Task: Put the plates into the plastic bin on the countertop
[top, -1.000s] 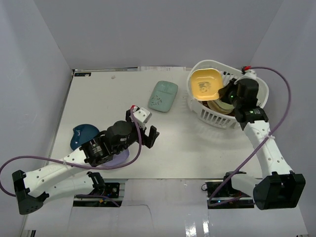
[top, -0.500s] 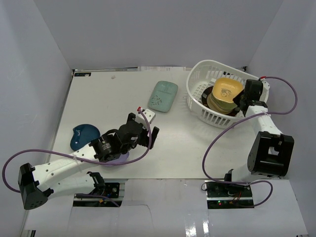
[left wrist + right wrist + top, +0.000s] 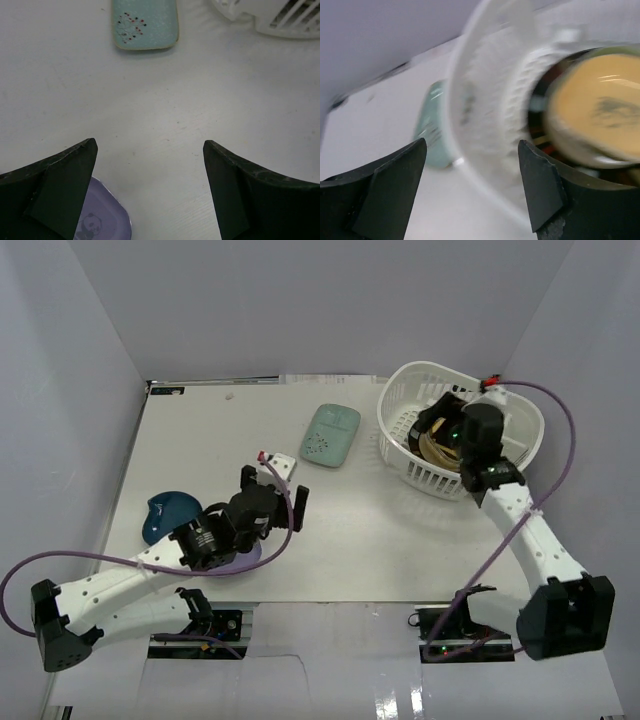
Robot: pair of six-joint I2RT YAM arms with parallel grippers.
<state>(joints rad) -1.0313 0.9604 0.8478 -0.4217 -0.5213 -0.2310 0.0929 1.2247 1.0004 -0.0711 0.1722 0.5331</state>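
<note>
Well up over the countertop (image 3: 400, 530) with the left arm, left gripper (image 3: 272, 495) spread wide and holding nothing, above a purple panda plate (image 3: 100, 220). Up and forward with the right arm, right gripper (image 3: 455, 430) over the white plastic bin (image 3: 420, 368), jaws parted, empty. Only from the blurred right wrist: a yellow plate (image 3: 595, 110) topping the stack inside. Out on the countertop: a mint oblong plate (image 3: 331, 435) and a dark blue plate (image 3: 165, 515).
</note>
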